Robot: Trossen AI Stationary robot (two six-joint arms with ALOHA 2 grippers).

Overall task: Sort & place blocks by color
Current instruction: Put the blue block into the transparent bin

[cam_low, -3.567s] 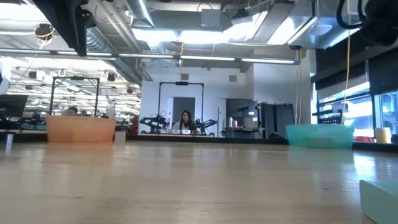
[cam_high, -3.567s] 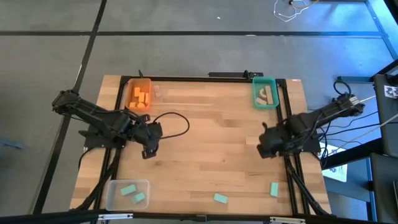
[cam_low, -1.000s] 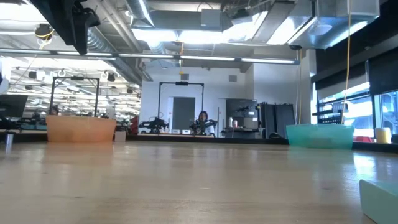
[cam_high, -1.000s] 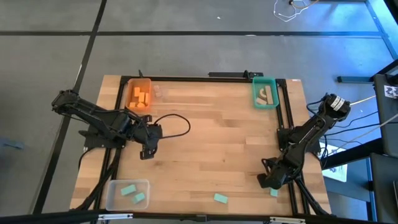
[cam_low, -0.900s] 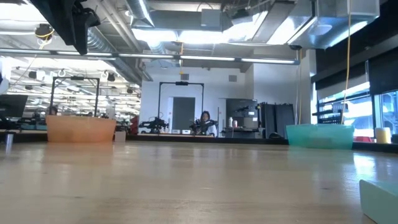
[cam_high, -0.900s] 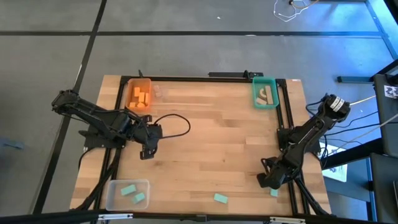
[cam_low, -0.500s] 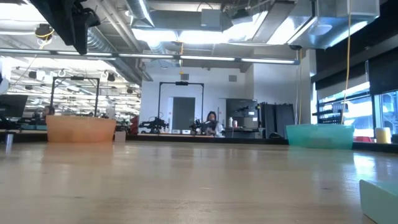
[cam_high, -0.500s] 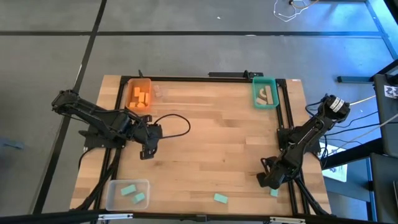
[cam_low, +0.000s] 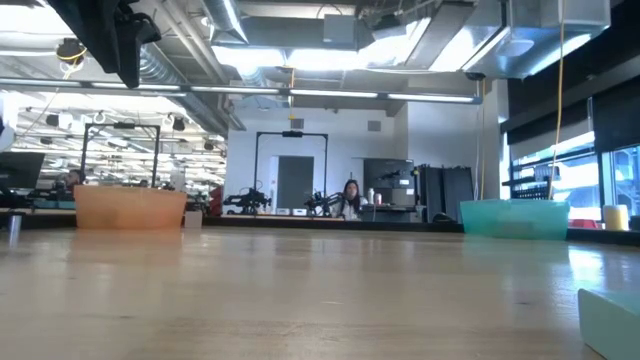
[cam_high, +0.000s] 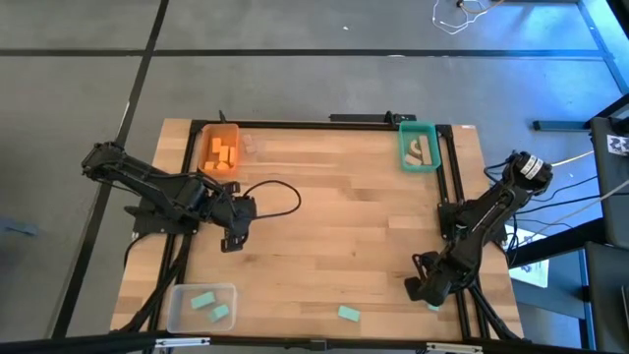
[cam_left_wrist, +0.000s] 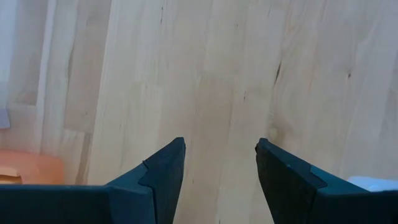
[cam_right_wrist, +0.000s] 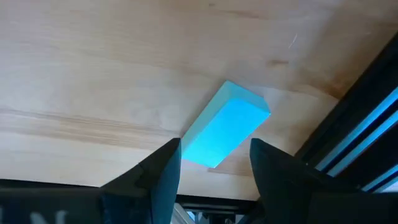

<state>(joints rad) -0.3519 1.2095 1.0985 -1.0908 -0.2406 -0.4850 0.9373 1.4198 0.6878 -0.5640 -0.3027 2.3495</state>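
Pale butcher-block planks make up the bench [cam_high: 334,226], seen from above with a dark arm at each side. At its near right corner the right pincer [cam_right_wrist: 214,158] stands open, empty, its two dark fingers [cam_right_wrist: 163,167] spread either side of a mint-teal block [cam_right_wrist: 227,132] that lies flat on the wood just ahead of the fingertips, slanted across the gap and not touched by either finger. From above, only a sliver of that block [cam_high: 432,306] shows past the right pincer [cam_high: 421,289], close to the bench's black edge rail.

Farther left along the near edge lies a second loose teal block [cam_high: 348,314], well apart from the first. In the near left corner a clear bin [cam_high: 177,295] holds two more teal blocks [cam_high: 209,306]. At the far left corner an orange bin [cam_high: 232,133] carries several orange blocks [cam_high: 221,153]; at the far right a teal bin [cam_high: 432,133] holds pale wood blocks [cam_high: 421,150] (their number is hard to tell).

The left pincer [cam_left_wrist: 220,165] waits over bare wood on the bench's left half, open and holding nothing; from above the left pincer [cam_high: 236,221] sits beside a looping black cable [cam_high: 280,187].

Beyond the bench, the low view shows a workshop room with a person [cam_low: 351,197] far off.
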